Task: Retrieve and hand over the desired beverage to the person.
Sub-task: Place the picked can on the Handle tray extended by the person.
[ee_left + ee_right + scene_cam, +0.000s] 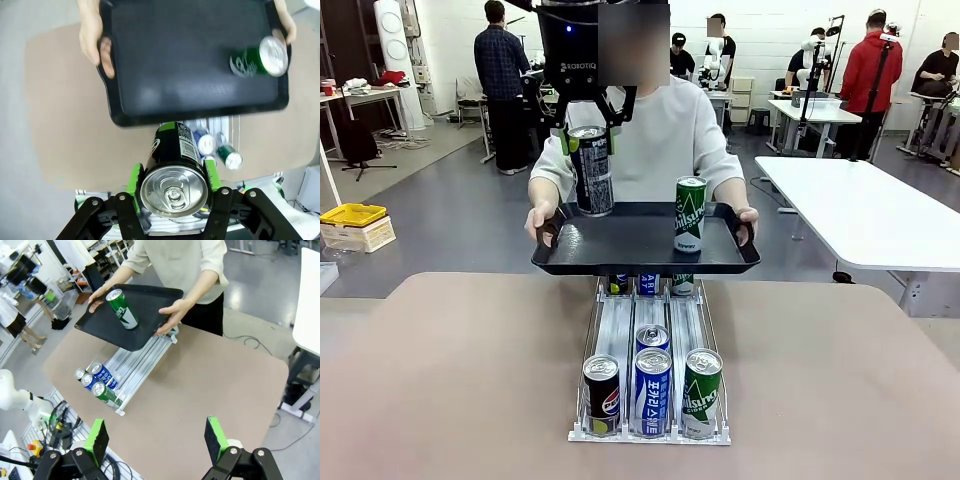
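the left claw (588, 135) is clamped on a black can (590, 170), pads on either side just under its top rim, the can hanging upright with its long axis vertical. the person (665, 135) stands across the desk (450, 370) holding a black tray (640, 245) by both ends, and a green can (690, 214) already stands on the tray's right part. in the front view the black can's base sits at or just above the tray's left part; whether it touches cannot be told. in the left wrist view the tray (190, 65) lies mostly ahead of the can (174, 172), so the move seems to turn on going forward over it, then straight down. the right claw (157, 440) is wide open, holds nothing, and hangs well back over the desk, so the left arm is much the nearer. a rack (650, 385) of cans rests below the tray.
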You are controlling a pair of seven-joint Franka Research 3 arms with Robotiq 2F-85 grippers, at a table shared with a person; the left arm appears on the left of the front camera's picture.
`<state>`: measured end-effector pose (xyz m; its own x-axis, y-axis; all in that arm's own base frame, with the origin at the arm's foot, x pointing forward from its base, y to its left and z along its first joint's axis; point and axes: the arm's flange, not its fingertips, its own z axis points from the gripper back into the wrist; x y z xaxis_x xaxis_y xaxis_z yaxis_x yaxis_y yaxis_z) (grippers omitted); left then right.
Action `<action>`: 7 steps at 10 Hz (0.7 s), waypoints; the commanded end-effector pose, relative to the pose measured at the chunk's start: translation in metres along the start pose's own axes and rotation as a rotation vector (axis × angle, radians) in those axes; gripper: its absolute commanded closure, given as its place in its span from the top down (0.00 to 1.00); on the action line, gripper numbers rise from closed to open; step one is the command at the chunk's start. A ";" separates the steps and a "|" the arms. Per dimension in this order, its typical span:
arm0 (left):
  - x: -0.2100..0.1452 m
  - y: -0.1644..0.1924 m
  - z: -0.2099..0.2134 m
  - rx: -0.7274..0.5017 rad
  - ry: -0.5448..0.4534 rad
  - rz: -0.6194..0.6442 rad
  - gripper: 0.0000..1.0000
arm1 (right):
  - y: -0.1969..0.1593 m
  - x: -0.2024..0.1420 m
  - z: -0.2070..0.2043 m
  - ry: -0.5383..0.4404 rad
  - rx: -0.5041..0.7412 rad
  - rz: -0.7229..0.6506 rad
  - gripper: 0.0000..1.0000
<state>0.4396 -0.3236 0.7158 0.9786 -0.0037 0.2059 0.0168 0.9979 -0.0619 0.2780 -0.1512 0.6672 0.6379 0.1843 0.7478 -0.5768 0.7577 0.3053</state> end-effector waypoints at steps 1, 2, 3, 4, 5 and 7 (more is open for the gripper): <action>0.052 0.005 -0.004 -0.002 0.008 -0.017 0.59 | -0.002 0.003 -0.001 0.006 -0.004 -0.003 1.00; 0.078 0.012 -0.020 0.003 0.025 0.010 0.59 | -0.002 0.003 -0.001 0.006 -0.004 -0.003 1.00; 0.098 0.019 -0.036 0.011 0.016 0.022 0.59 | -0.002 0.003 -0.001 0.006 -0.004 -0.003 1.00; 0.099 0.024 -0.054 0.025 0.013 0.058 0.59 | -0.002 0.003 -0.001 0.006 -0.004 -0.003 1.00; 0.103 0.028 -0.070 0.035 0.026 0.081 0.59 | -0.002 0.003 -0.001 0.006 -0.004 -0.003 1.00; 0.101 0.030 -0.095 0.042 0.061 0.096 0.59 | -0.002 0.003 -0.001 0.006 -0.004 -0.003 1.00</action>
<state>0.5635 -0.2956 0.6375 0.9898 0.0667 0.1258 -0.0616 0.9971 -0.0438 0.2780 -0.1513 0.6672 0.6380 0.1841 0.7477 -0.5767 0.7577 0.3055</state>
